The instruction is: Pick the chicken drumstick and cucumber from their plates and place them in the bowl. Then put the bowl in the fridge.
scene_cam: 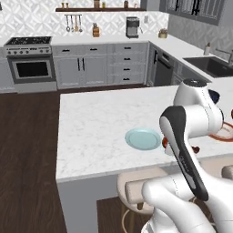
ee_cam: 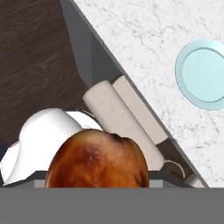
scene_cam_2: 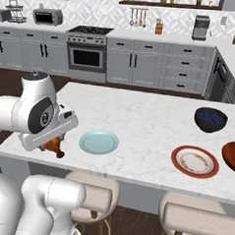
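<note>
Holding: the gripper (scene_cam_2: pixel 58 149) has the chicken drumstick (scene_cam_2: pixel 54 146) pinched between its fingers, at the near left edge of the island counter (scene_cam_2: pixel 139 121) in the right base view.
Drumstick close up: in the hand view the golden-brown plump end (ee_cam: pixel 97 158) sits right in front of the camera, low in the picture; the finger tips show on either side of it.
Drumstick height: it seems to hang a little above the counter edge, but I cannot be sure from this angle.
Blue plate: the pale blue plate (scene_cam_2: pixel 99 141) lies bare on the marble, just beside the gripper on its right; also seen at (scene_cam: pixel 143 138) and (ee_cam: pixel 204 73).
Red-rimmed plate: the cream plate with red-orange rim (scene_cam_2: pixel 194 161) lies further right on the counter, well apart from the gripper.
Bowl: the reddish-brown bowl (scene_cam_2: pixel 233 156) stands at the right edge of the picture, just beside the red-rimmed plate.
Navy bowl: a dark blue bowl (scene_cam_2: pixel 210 119) stands behind these two.
Stools: two padded stools (scene_cam_2: pixel 92 197) stand under the near edge of the counter.
Background: an oven (scene_cam_2: pixel 87 56) and grey cabinets (scene_cam_2: pixel 137 64) along the far wall.
</note>
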Robot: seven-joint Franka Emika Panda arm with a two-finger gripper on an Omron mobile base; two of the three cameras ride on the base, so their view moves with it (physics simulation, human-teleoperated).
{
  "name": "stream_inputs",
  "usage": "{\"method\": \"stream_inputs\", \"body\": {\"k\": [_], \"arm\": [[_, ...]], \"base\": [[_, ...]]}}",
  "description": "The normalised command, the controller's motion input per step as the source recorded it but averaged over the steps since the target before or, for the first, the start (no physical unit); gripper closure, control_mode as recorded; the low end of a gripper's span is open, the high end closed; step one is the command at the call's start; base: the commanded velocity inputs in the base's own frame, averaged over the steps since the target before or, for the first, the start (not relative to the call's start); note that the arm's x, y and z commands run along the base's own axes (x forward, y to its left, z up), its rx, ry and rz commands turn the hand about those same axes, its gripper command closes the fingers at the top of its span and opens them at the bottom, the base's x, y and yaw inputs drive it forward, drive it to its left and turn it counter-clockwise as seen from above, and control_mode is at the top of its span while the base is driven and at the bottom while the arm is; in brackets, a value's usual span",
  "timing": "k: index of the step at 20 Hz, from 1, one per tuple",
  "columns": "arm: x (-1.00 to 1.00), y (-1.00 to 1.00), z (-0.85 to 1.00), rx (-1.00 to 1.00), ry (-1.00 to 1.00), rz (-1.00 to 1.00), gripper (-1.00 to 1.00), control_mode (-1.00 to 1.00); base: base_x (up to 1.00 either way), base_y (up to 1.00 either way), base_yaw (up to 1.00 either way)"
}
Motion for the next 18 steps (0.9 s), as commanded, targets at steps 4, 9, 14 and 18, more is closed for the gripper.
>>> {"method": "stream_inputs", "body": {"k": [4, 9, 14, 18], "arm": [[0.0, 0.0, 0.0, 0.0, 0.0, 0.0, 1.0, 1.0], [0.0, 0.0, 0.0, 0.0, 0.0, 0.0, 1.0, 1.0], [0.0, 0.0, 0.0, 0.0, 0.0, 0.0, 1.0, 1.0], [0.0, 0.0, 0.0, 0.0, 0.0, 0.0, 1.0, 1.0]], "base": [[-0.58, -0.45, -0.02], [-0.39, -1.0, -0.02], [-0.04, -1.0, -0.1], [0.0, -1.0, -0.13]]}}
